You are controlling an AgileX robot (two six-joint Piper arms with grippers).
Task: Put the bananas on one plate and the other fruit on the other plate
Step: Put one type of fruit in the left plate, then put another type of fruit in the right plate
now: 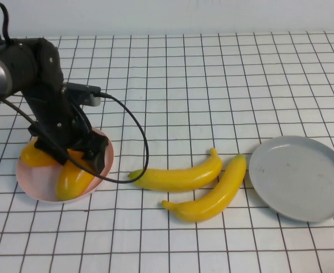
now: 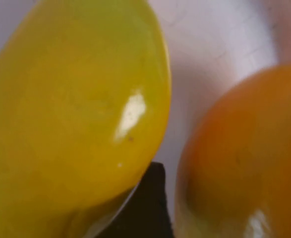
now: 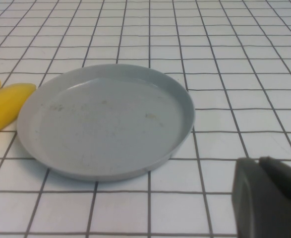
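The pale pink plate (image 1: 33, 183) at the left holds both oval fruits: a yellow one (image 1: 73, 179) and an orange one (image 1: 34, 156). My left gripper (image 1: 93, 156) is down low over this plate, right at the orange fruit. The left wrist view shows the yellow fruit (image 2: 71, 114) and the orange fruit (image 2: 249, 158) close up, with pink plate (image 2: 209, 44) between them. Two bananas (image 1: 181, 173) (image 1: 209, 199) lie on the table in the middle. The grey plate (image 1: 300, 176) at the right is bare. My right gripper (image 3: 260, 163) is shut and empty beside the grey plate (image 3: 105, 124), outside the high view.
The left arm's black cable (image 1: 145, 153) loops down onto the table close to the farther banana's left tip. The banana ends (image 3: 6, 104) lie next to the grey plate's rim. The table is a white cloth with a black grid.
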